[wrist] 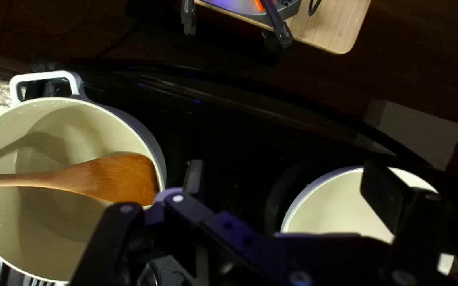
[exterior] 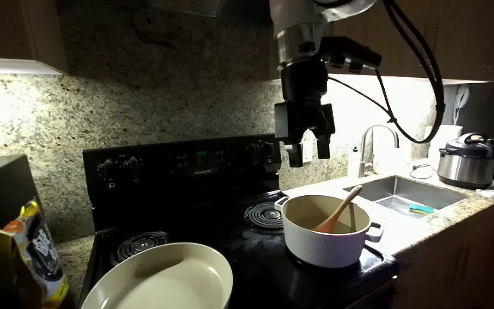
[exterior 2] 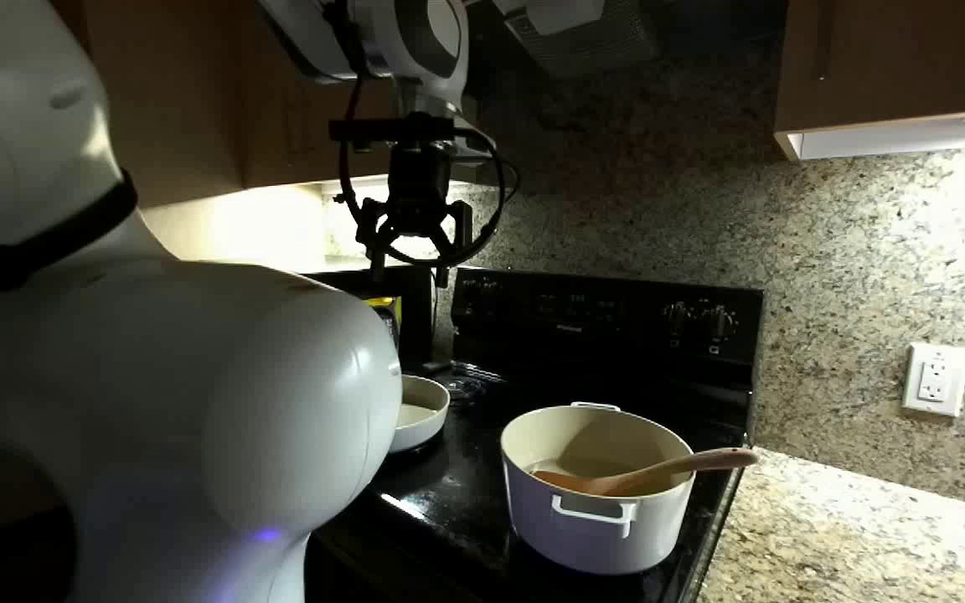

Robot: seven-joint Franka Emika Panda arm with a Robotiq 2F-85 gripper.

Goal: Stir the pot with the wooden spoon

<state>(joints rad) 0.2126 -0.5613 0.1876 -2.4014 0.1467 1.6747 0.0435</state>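
In an exterior view the gripper (exterior: 309, 152) hung upper right of centre, spread apart and holding nothing. The wooden spoon (exterior: 337, 213) leaned in the pot (exterior: 322, 249), lower right — already inside but ungrasped — so taking hold and stirring both seemed left to do.

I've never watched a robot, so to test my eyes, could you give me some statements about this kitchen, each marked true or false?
1. The wooden spoon rests in the white pot. True.
2. The spoon is being gripped. False: the gripper is open and holds nothing.
3. A cream dish shares the stove with the pot. True.
4. The pot is covered. False: its top is open.
5. A steel cooker stands on the counter beside the sink. True.
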